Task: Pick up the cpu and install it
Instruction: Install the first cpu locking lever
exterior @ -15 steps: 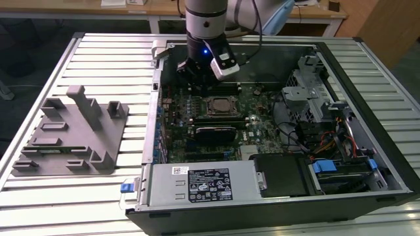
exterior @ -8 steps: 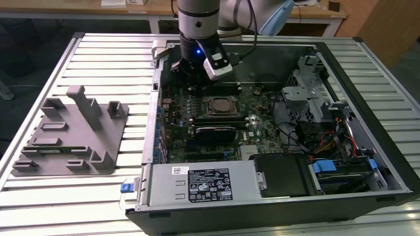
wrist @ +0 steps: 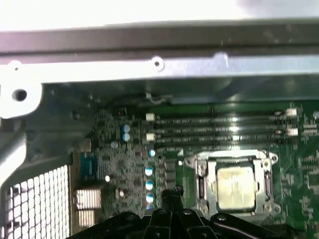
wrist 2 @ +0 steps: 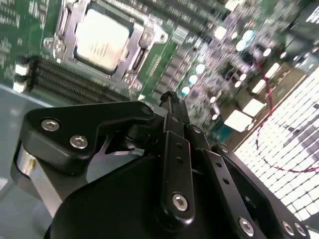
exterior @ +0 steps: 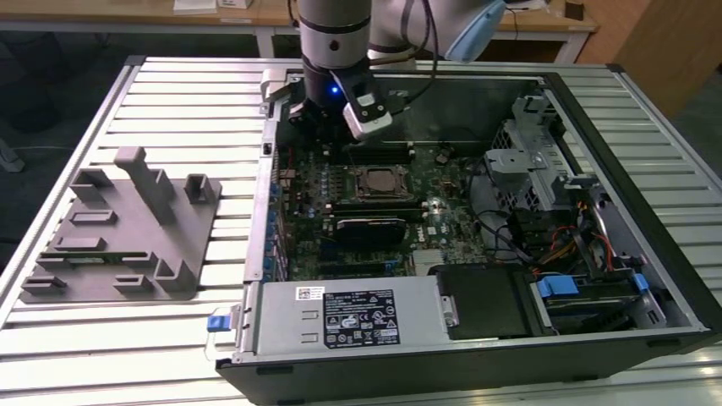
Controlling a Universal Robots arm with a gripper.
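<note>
Where the exterior view's left begins, the grey fixture [exterior: 118,233] lies on the slatted metal table [exterior: 181,101], its slots holding a thin green memory module. Just beside it towards the exterior view's right stands the open computer case [exterior: 262,220], lying on its side with the green motherboard [exterior: 310,211] facing up. My gripper [exterior: 319,135] hangs over the board's far corner on the exterior view's left, close above the components. In both wrist views its black fingers [wrist 2: 172,149] come together into a single narrow tip [wrist: 172,191], closed right up with nothing between them. Next comes the cpu [exterior: 376,179]: it sits flat in the motherboard socket, pale metal top upward, with the socket's metal frame [wrist 2: 144,42] around it. It is clear in both wrist views [wrist 2: 102,39] [wrist: 235,186], near my gripper but apart from it. The memory slots [wrist: 219,132] run alongside the socket. Furthest towards the exterior view's right are the metal drive cage [exterior: 530,165] and a bundle of red and orange cables [exterior: 564,245].
</note>
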